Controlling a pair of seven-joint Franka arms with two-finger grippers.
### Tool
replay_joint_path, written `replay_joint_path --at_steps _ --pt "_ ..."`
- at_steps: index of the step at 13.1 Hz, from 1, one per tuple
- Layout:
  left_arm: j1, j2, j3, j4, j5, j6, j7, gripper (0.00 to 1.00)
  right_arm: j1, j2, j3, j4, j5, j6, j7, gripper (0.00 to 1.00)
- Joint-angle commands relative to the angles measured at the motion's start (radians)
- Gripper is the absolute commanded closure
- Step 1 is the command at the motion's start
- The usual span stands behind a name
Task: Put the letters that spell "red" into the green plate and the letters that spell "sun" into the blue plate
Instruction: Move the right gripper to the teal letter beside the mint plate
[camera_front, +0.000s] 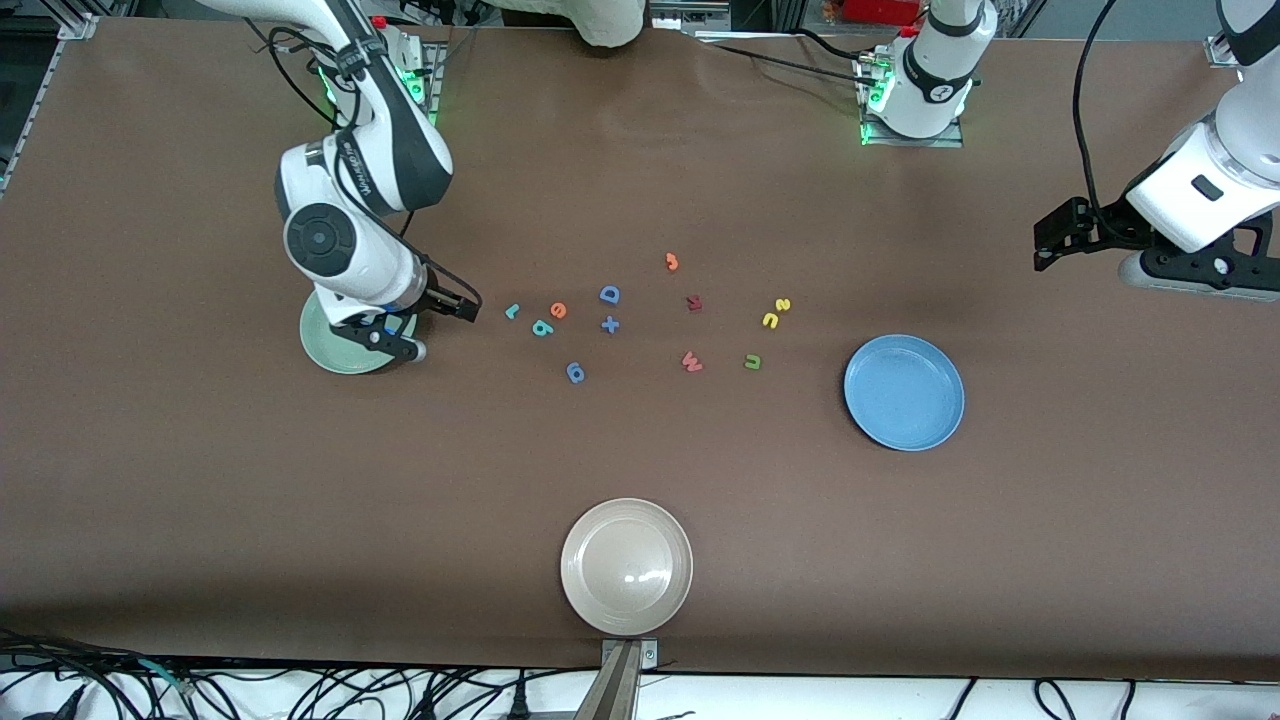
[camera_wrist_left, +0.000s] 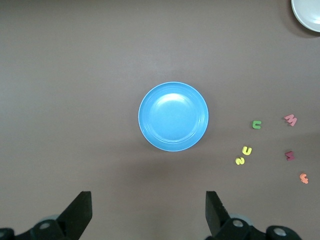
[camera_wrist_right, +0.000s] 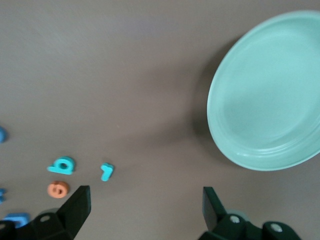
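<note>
A brown tabletop (camera_front: 200, 480) spans the scene, matte and faintly creased, with tangled black cables (camera_front: 300, 690) along its edge nearest the front camera and a metal bracket (camera_front: 625, 670) clamped at that edge. Two white arm bases stand along the edge farthest from that camera, lit green at their mounts.

The landmark is the beige-white plate (camera_front: 626, 567), close to the bracket. Farther from the camera than this plate, a loose scatter of foam letters lies mid-table: the teal "r" (camera_front: 512, 311), the orange "e" (camera_front: 558, 310) and the teal "d" (camera_front: 541, 327) sit close together toward the right arm's end; the yellow "s" (camera_front: 783, 305), yellow "n" (camera_front: 770, 320) and olive-green "u" (camera_front: 752, 362) lie toward the left arm's end. Between the groups are a blue "D" (camera_front: 609, 294), a blue cross (camera_front: 609, 325), another blue letter (camera_front: 575, 373), two red pieces (camera_front: 692, 361) and an orange hook (camera_front: 672, 262).

The green plate (camera_front: 335, 350) lies farther from the camera than the beige-white plate, toward the right arm's end, empty; the right pincer (camera_front: 395, 330) hangs over it, fingers spread and holding nothing. The blue plate (camera_front: 904, 392), also empty, lies toward the left arm's end. The left pincer (camera_front: 1045, 250) waits high over bare tabletop past the blue plate, fingers wide apart and empty.
</note>
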Motion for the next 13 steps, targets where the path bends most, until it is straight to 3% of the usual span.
replay_joint_path --at_steps 1,7,13 --pt "0.006 -0.008 -0.005 0.008 -0.008 -0.009 0.0 0.0 0.059 0.039 0.0 -0.042 0.011 0.08 0.087 0.01" --pt "0.006 -0.008 -0.005 0.008 -0.008 -0.009 0.0 0.0 0.093 0.163 0.0 -0.049 0.014 0.248 0.204 0.01" --pt "0.006 -0.008 -0.005 0.008 -0.008 -0.009 0.0 0.0 0.093 0.179 0.013 -0.044 0.016 0.292 0.23 0.04"
